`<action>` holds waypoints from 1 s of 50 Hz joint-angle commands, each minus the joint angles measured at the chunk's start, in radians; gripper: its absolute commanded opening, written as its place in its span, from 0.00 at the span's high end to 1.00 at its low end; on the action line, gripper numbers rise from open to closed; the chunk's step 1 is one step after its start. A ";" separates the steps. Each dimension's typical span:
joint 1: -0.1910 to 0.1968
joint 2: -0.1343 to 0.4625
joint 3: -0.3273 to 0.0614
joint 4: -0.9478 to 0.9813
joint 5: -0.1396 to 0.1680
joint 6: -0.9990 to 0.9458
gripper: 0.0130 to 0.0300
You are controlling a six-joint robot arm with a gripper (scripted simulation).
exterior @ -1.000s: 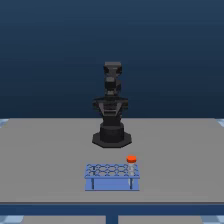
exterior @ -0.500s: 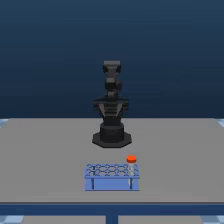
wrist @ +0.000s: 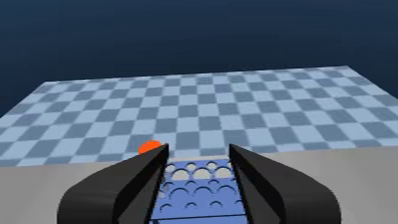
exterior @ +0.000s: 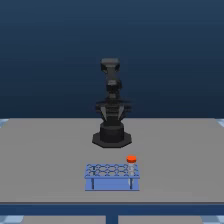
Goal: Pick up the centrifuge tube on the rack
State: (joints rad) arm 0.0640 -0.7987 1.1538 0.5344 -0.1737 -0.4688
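The gripper hangs with its fingers apart and empty well back from the rack; the tube stands upright at a rack corner, not between them.

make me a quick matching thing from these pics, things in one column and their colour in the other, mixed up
Things:
1. tube cap
2. rack
3. robot arm
4. table

Colours:
A. grey
B. blue
C. orange-red
D. black

Pairs: 1-C, 2-B, 3-D, 4-A
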 commanded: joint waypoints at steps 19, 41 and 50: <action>0.088 0.139 -0.055 0.250 -0.064 -0.242 0.00; 0.172 0.385 -0.190 0.450 -0.101 -0.397 0.00; 0.190 0.461 -0.243 0.528 -0.098 -0.463 0.00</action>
State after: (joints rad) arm 0.2419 -0.3523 0.9236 1.0408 -0.2703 -0.9024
